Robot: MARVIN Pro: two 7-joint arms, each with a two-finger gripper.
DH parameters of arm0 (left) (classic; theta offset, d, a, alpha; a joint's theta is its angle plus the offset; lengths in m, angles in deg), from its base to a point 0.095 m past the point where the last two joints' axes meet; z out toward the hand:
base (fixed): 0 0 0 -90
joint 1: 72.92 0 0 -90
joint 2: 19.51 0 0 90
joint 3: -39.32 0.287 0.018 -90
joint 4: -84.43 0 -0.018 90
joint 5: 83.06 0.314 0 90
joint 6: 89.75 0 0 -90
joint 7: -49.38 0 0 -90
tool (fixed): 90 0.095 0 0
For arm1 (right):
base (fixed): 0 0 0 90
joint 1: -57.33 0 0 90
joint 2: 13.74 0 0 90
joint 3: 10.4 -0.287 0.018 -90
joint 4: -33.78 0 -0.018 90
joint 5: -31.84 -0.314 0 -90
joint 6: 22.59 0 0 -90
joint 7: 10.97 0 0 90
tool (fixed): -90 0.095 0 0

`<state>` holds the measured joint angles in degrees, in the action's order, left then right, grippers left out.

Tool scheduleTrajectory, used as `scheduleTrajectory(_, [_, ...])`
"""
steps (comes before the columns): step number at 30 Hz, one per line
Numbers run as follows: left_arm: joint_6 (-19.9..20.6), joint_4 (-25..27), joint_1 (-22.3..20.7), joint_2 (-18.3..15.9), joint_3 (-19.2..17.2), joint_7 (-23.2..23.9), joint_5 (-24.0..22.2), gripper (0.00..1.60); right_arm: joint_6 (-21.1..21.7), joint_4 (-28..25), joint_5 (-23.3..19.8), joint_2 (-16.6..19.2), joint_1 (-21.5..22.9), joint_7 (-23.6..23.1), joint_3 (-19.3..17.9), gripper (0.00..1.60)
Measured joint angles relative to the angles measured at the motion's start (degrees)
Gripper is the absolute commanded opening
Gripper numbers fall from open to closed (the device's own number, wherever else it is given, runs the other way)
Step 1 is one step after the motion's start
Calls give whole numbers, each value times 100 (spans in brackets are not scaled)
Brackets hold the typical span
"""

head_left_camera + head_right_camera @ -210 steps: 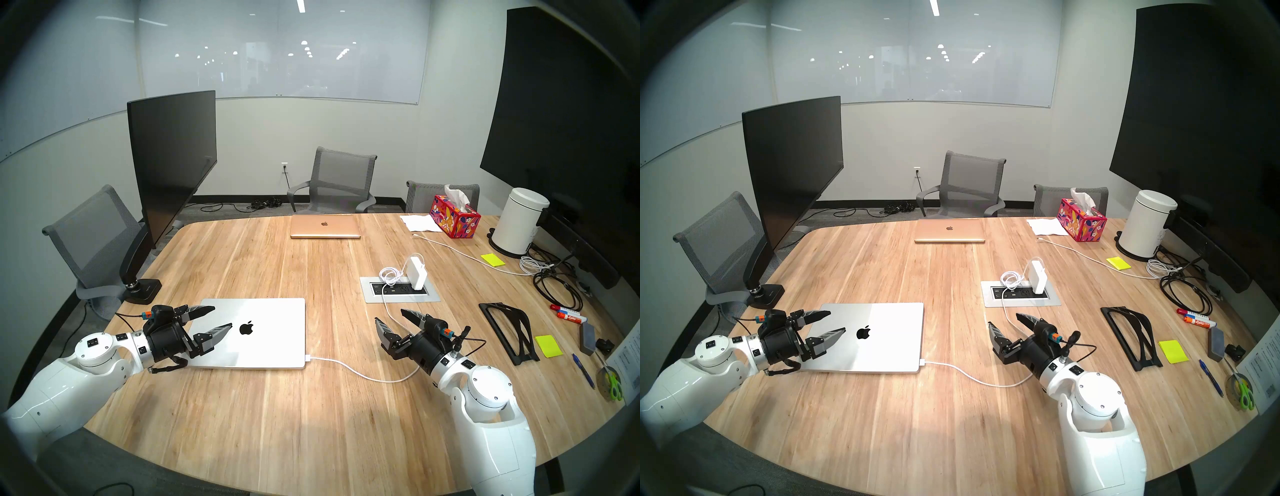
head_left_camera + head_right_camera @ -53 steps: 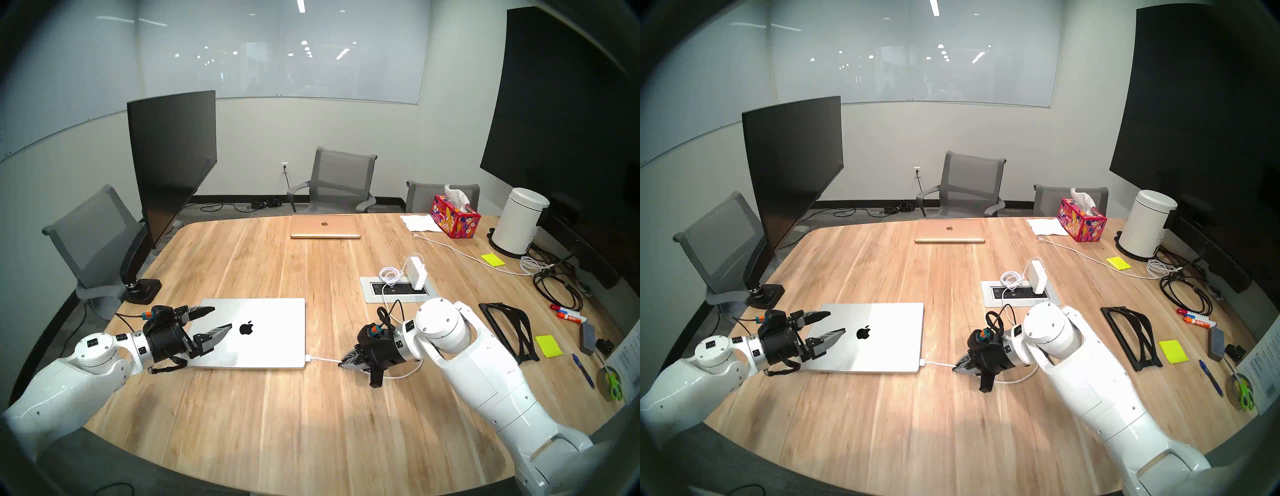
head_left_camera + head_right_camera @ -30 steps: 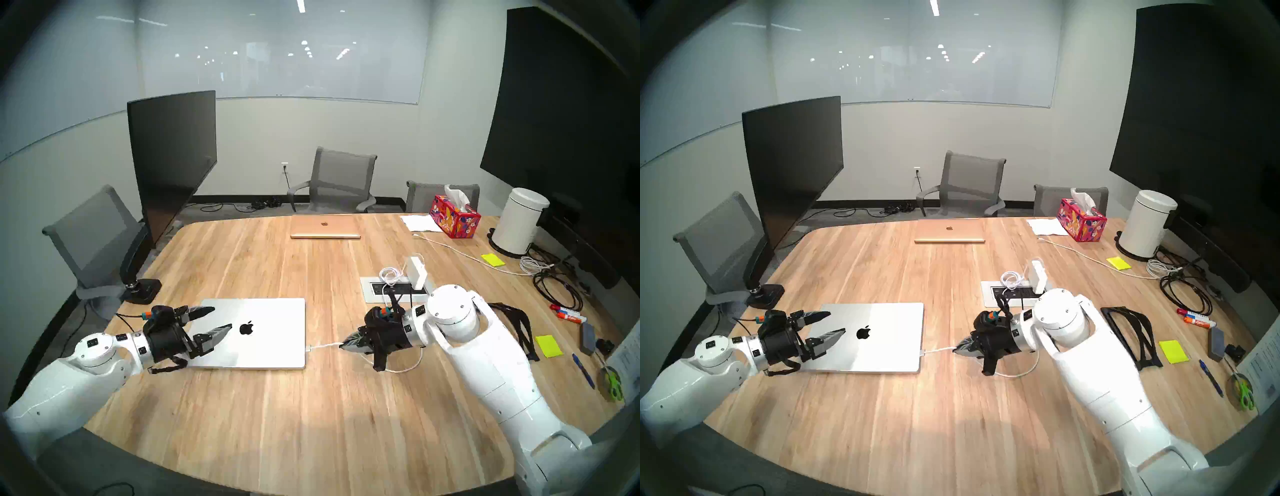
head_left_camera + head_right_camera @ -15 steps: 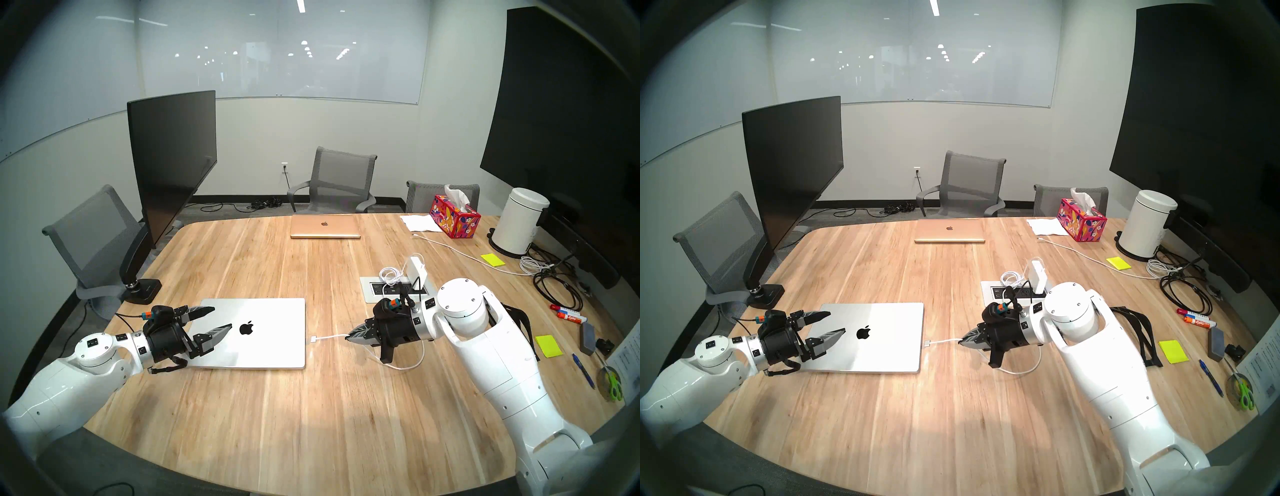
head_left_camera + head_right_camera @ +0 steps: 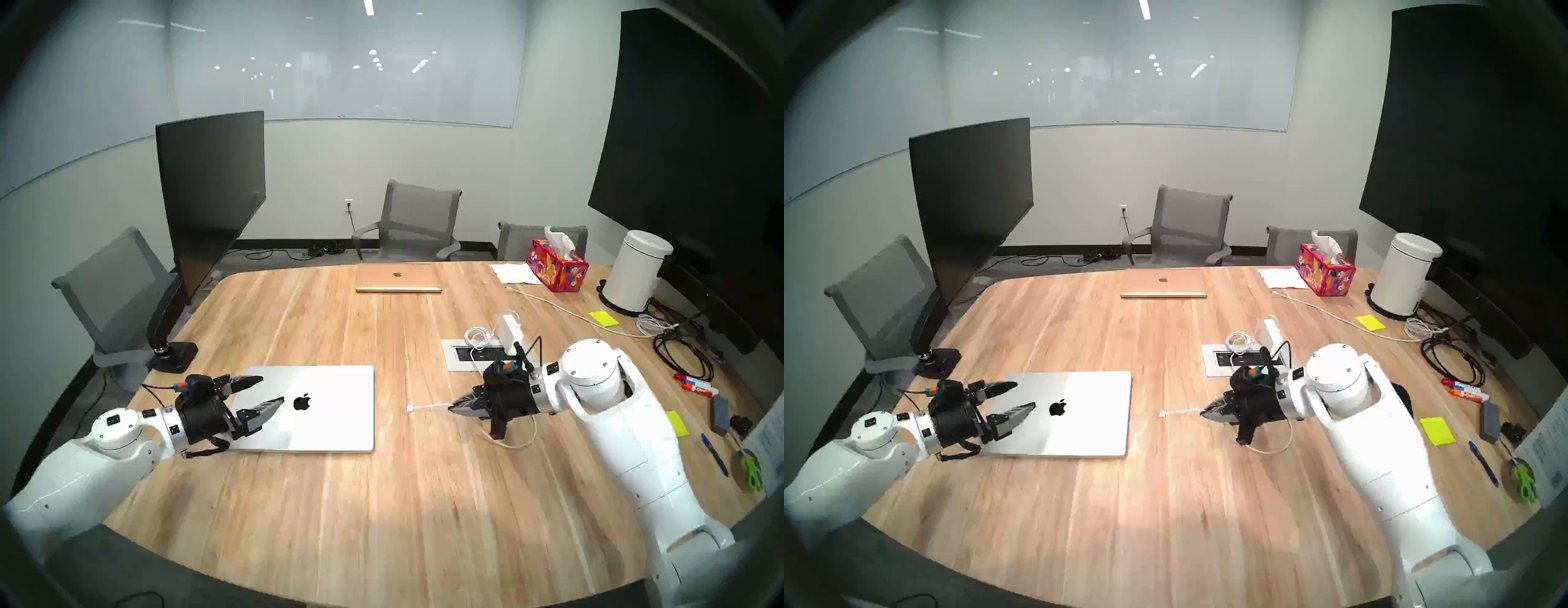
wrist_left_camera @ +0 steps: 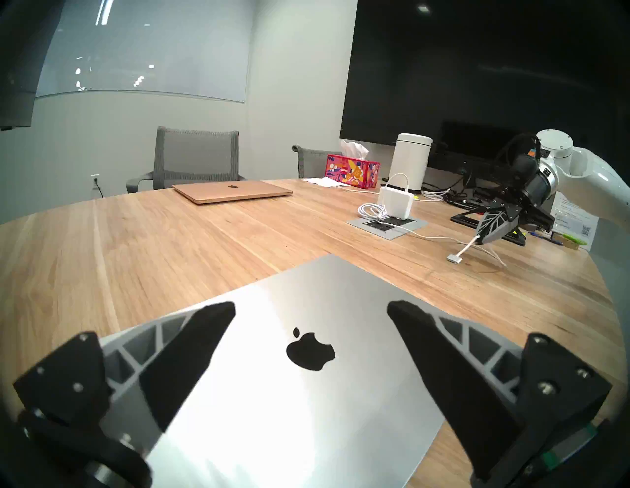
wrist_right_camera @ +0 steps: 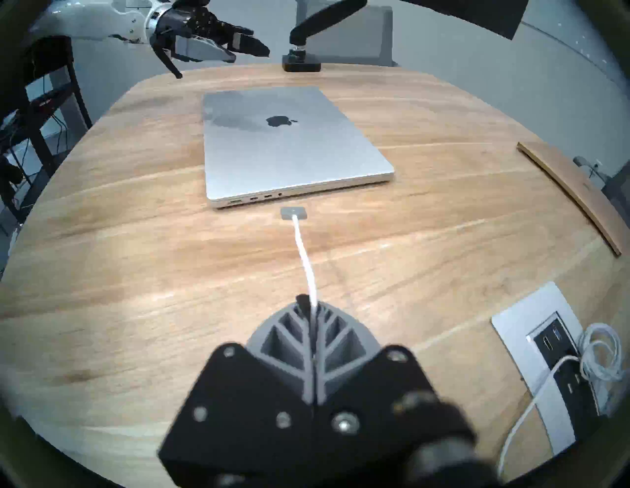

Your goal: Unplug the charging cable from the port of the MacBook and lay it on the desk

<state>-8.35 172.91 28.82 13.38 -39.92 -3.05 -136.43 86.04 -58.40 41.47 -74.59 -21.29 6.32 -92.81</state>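
The silver MacBook point(image 5: 322, 407) lies shut on the wood desk point(image 5: 382, 509). My right gripper point(image 5: 453, 406) is shut on the white charging cable point(image 5: 428, 406), a little to the right of the laptop. The cable's connector point(image 7: 294, 213) is out of the port point(image 7: 235, 202) and hangs free just off the laptop's side edge, low over the desk. The rest of the cord loops back to the white power brick point(image 5: 509, 329). My left gripper point(image 5: 271, 388) is open and empty above the laptop's left part.
The power brick stands in the silver outlet panel point(image 5: 462, 361), just behind my right wrist. A rose-gold laptop point(image 5: 398, 278) lies at the far edge. A monitor point(image 5: 208, 191) stands far left. A tissue box point(image 5: 558, 265), white canister point(image 5: 636, 271) and black cables point(image 5: 679, 352) are far right.
My right arm swung over to the cord, shut on it by the laptop, pulled the connector out of the port and drew it away to the right. The left arm has not moved.
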Motion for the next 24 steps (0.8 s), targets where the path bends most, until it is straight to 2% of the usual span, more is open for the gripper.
scheduleTrajectory(13, [0, 0, 0, -1, 1, 0, 0, 160, 201, 64, 29, 40, -349, 532, -506, 0])
scheduleTrajectory(19, [0, 0, 0, -1, 1, 0, -1, 160, 397, 125, 130, -111, -448, 1012, -632, 0])
scheduleTrajectory(24, [0, 0, 0, -1, 2, -1, -1, 160, 491, 265, 211, -235, -445, 1234, -638, 0])
